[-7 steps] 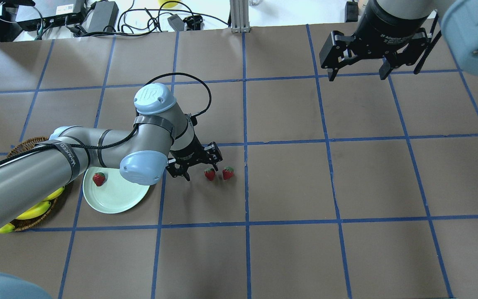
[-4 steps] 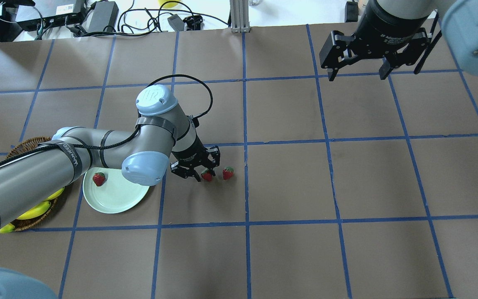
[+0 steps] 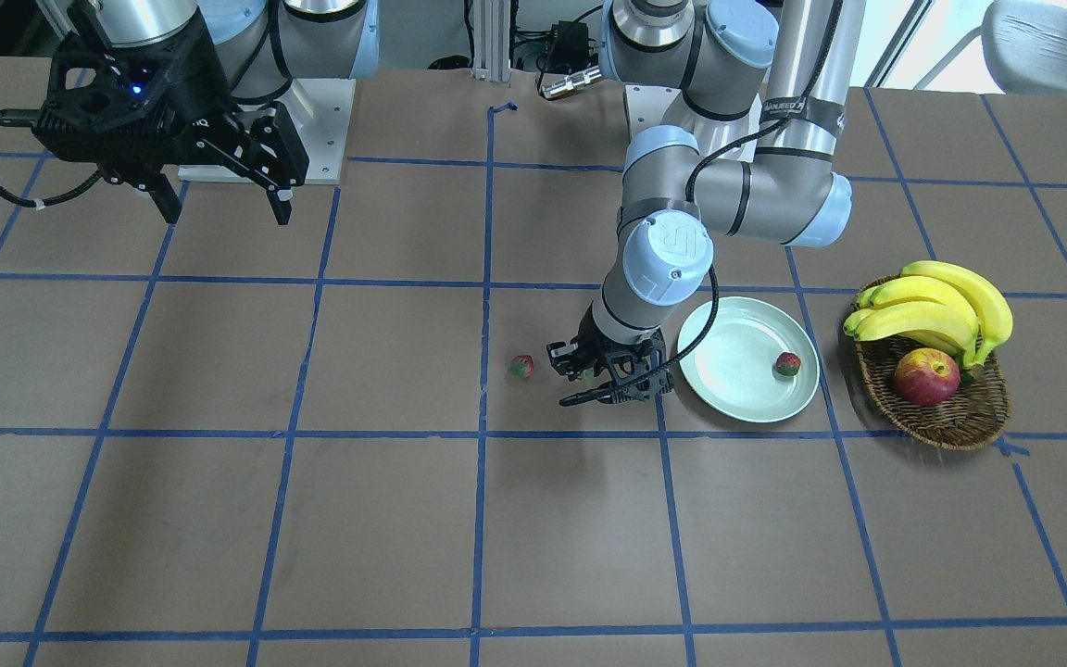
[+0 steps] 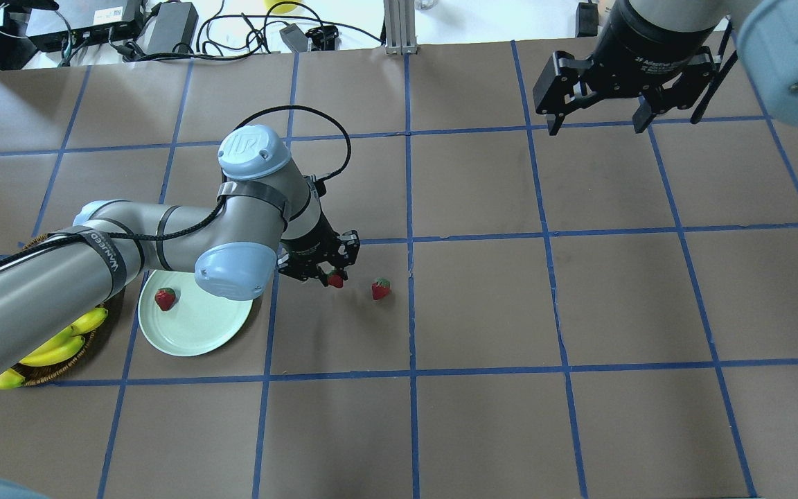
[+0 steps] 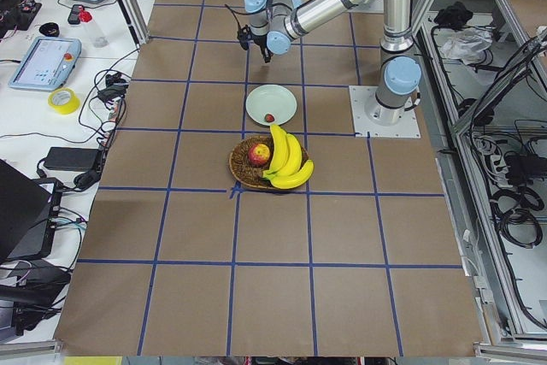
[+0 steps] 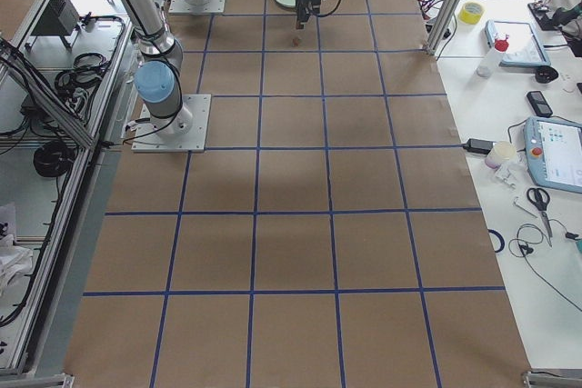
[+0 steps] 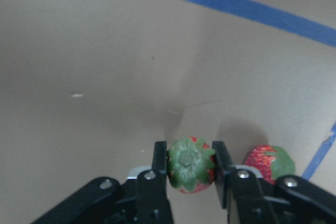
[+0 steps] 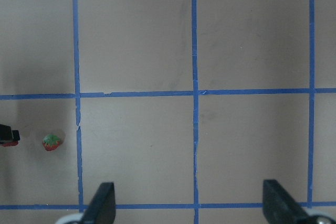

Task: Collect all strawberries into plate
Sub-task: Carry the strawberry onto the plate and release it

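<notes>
My left gripper [image 4: 333, 277] is shut on a strawberry [image 7: 190, 171], whose green cap shows between the fingers in the left wrist view. It hangs a little above the table, just right of the pale mint plate [image 4: 198, 329]. A second strawberry [image 4: 380, 288] lies on the brown paper to the gripper's right and also shows in the left wrist view [image 7: 268, 162]. A third strawberry [image 4: 165, 299] rests inside the plate near its left rim. My right gripper [image 4: 596, 119] hovers open and empty high over the far right of the table.
A wicker basket [image 3: 955, 417] with bananas [image 3: 936, 306] and a red apple [image 3: 925, 377] stands just beyond the plate [image 3: 737, 371], under my left arm in the overhead view. Cables and boxes line the far table edge [image 4: 163, 28].
My left gripper came down around the nearer strawberry, shut on it, and has lifted it a little towards the plate. The right arm has not moved.
</notes>
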Available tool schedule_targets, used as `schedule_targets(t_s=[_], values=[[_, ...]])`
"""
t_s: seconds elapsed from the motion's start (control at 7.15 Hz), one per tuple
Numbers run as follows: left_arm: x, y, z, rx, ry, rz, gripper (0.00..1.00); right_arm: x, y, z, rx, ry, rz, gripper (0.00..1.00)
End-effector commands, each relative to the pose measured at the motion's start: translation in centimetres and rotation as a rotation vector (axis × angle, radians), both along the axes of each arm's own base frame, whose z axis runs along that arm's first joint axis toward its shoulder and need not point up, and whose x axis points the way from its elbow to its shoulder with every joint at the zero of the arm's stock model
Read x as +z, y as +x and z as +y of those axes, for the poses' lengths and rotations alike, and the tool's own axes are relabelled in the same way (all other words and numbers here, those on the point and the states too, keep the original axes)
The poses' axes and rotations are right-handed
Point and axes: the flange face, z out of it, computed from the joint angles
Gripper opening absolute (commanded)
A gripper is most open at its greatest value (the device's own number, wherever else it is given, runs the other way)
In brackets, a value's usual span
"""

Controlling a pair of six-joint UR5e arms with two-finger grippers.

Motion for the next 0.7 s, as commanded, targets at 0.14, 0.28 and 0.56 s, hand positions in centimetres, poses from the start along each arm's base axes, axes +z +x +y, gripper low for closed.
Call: schedule_targets(t_s=[0.14,0.28,0.56], values=[[2.1,4.9,-2.7,-0.025,-0.051,-0.207,0.00,0.0,0.0,0.0,0.000,0.000,0.000,1.00],[3.2,7.4,-3.2,-0.009,-0.023,-0.217,0.00,0.0,0.0,0.0,0.000,0.000,0.000,1.00],[4.8,12.8,-3.3,-0.053,0.017,-0.208,0.00,0.0,0.0,0.0,0.000,0.000,0.000,1.00]])
